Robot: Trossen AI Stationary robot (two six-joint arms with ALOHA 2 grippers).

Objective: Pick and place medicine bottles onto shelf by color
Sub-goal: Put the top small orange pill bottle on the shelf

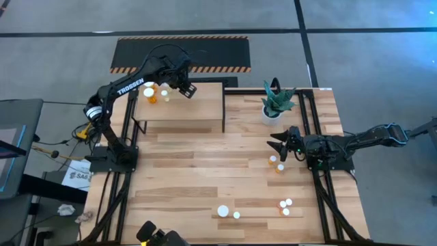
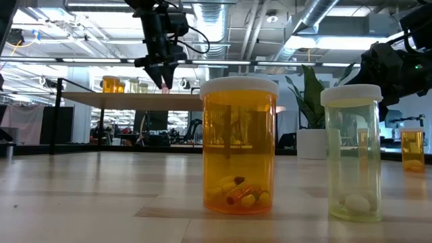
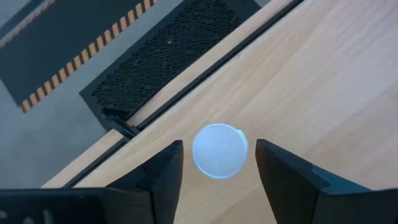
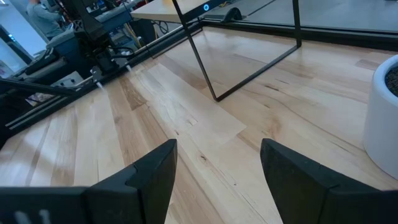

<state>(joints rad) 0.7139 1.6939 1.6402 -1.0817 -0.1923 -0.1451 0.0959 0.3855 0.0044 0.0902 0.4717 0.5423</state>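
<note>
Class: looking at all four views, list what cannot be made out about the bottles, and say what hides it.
- Left wrist view: the bottle between the left gripper fingers shows only its cap; its body colour is hidden.
- High view: some table bottles show only their caps, which hide their body colours.
- Low view: shelf bottles are far off; their count is unclear.

Two dark arms reaching over the worktop, both claws parted.

The left arm is arching from its base at the worktop's left edge toward the far side, its black two-finger left claw pointing down, fingers standing apart. The right arm is lying low along the right edge, its right claw gaping wide.
</note>
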